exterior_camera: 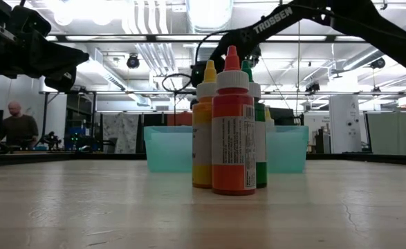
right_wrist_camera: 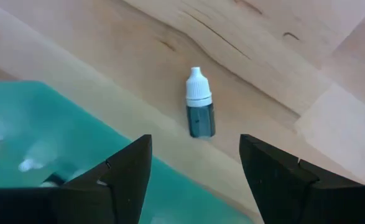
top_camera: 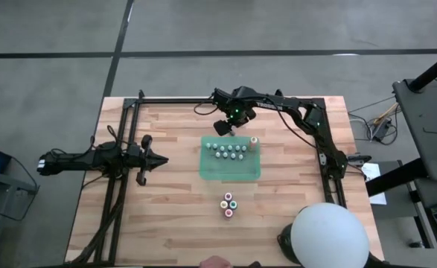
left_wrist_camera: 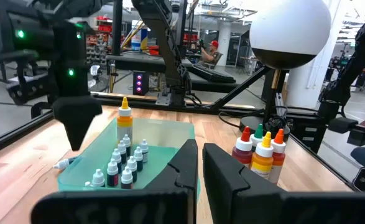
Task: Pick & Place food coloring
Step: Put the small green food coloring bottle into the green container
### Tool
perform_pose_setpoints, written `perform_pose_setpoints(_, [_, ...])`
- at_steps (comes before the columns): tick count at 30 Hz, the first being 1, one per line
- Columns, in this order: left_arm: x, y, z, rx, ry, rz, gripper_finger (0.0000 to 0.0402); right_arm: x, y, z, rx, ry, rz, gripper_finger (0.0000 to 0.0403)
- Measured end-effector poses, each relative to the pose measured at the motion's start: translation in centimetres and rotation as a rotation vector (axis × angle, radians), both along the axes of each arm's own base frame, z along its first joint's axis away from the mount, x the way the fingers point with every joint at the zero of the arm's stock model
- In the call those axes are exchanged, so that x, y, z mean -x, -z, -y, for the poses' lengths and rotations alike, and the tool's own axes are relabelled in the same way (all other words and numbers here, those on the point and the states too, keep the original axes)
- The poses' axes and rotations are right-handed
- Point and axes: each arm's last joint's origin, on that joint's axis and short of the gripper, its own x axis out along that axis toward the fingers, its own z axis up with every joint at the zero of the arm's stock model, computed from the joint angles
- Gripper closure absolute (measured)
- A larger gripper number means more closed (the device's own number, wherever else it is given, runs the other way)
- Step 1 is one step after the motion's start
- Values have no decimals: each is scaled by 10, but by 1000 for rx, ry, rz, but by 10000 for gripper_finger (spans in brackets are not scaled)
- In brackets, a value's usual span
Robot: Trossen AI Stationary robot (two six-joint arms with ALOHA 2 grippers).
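Observation:
Several tiny pale-capped food coloring bottles [top_camera: 228, 151] stand upright in rows inside a green tray [top_camera: 233, 171], with a taller yellow-orange dropper bottle [top_camera: 254, 141] at the tray's far right. One tiny white-capped bottle [right_wrist_camera: 199, 107] lies on its side on the wood just beyond the middle of the tray's far edge. My right gripper [right_wrist_camera: 194, 142] hovers open above it, a finger on either side, touching nothing. My left gripper [top_camera: 161, 158] waits shut, left of the tray.
A cluster of larger red, yellow and green squeeze bottles [top_camera: 228, 204] stands on the table near of the tray. A white dome on a dark stand [top_camera: 328, 234] fills the near right corner. Black frame rails [top_camera: 121, 134] border the table's left and right sides.

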Motion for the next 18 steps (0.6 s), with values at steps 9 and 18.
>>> perform_pose_setpoints(9, [0,0,0,0,0,0,401,-1,26,1,-19,-55,-55,168])
perform_pose_setpoints(18, [0,0,0,0,1,-1,401,-1,27,7,12,-74,-45,172])
